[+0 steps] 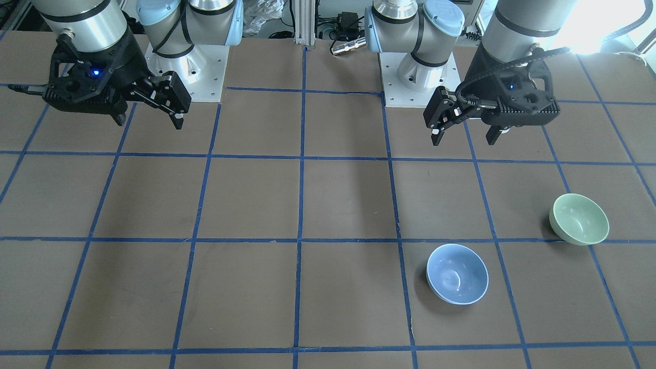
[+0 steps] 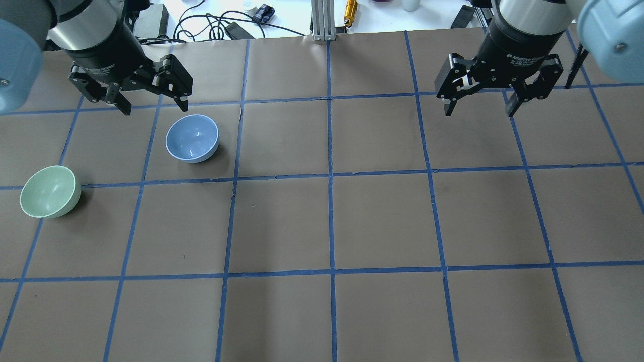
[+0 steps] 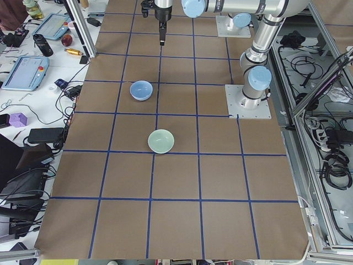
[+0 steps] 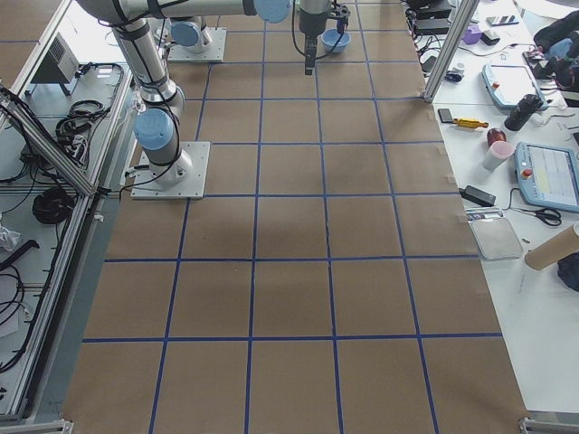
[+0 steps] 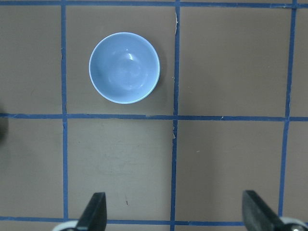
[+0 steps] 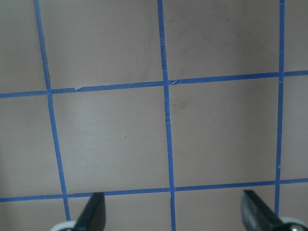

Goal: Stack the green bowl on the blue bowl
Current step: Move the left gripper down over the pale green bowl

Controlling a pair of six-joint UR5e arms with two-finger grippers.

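Mint-green and glossy, the small round green bowl (image 2: 49, 191) sits upright on my brown blue-taped table (image 2: 352, 226), apart from the glossy periwinkle blue bowl (image 2: 192, 138). My left end effector (image 2: 155, 108) hovers near that one, spread wide. My right end effector (image 2: 479, 111), marked "Adaptive Gripper", is likewise wide.

Upper right of the overhead view: white print on the right pincer (image 2: 479, 111) reads roughly "2F Adaptive Gripper". The similar print on the left pincer (image 2: 155, 108) is too blurred to read.

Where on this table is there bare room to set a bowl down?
The whole half below the right gripper is bare table, as are the squares nearer the robot than both bowls. The left side holds the blue bowl by the left gripper and the green bowl, apart.
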